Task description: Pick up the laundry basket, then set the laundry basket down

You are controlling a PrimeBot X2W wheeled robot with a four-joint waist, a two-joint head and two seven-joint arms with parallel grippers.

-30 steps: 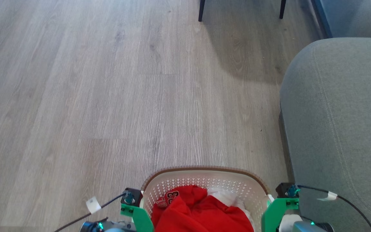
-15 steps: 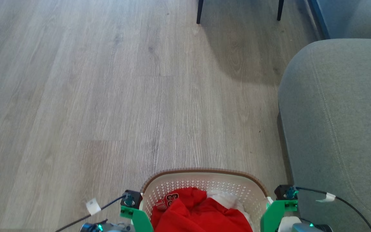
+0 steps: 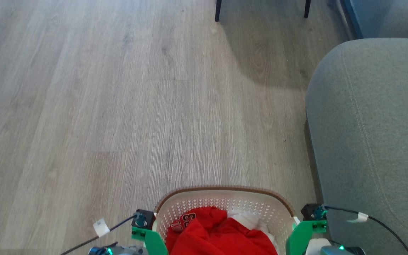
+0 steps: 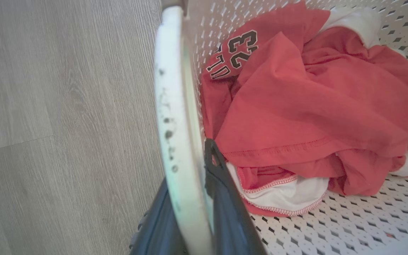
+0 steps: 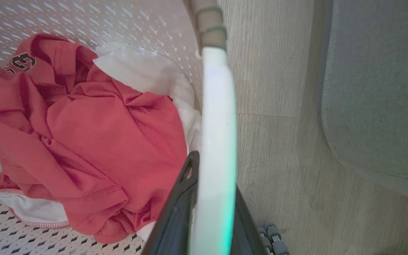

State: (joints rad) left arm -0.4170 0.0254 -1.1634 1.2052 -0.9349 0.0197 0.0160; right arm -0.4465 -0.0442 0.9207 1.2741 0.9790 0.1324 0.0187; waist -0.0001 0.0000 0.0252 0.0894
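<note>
— Well, was any writing made out?

— Only the number "23", printed in black with a pale outline on the red garment that lay crumpled in the laundry basket. A few black letters were seen beside the number, but they were cut off by a fold and could not be read in full. A white tag was wrapped around the cable at the lower left of the head view; nothing on it could be read.

— And how was the basket itself described?

— It was noted as cream-white plastic with rounded corners. Its walls and bottom were pierced with small holes, and its rim was edged with a brown woven-look band. Dark specks were seen on the white left handle. A white garment with red-stitched edging was tucked under the red one.

— Where was it found?

— At the bottom middle of the head view, over the grey wood-look floor, with a grey sofa near on the robot's right. Whether it was resting on the floor or raised off it could not be told.

— And the grip?

— The left gripper was closed on the left handle, with one dark finger inside the wall and one outside. The right gripper was clamped likewise on the right handle.
</note>
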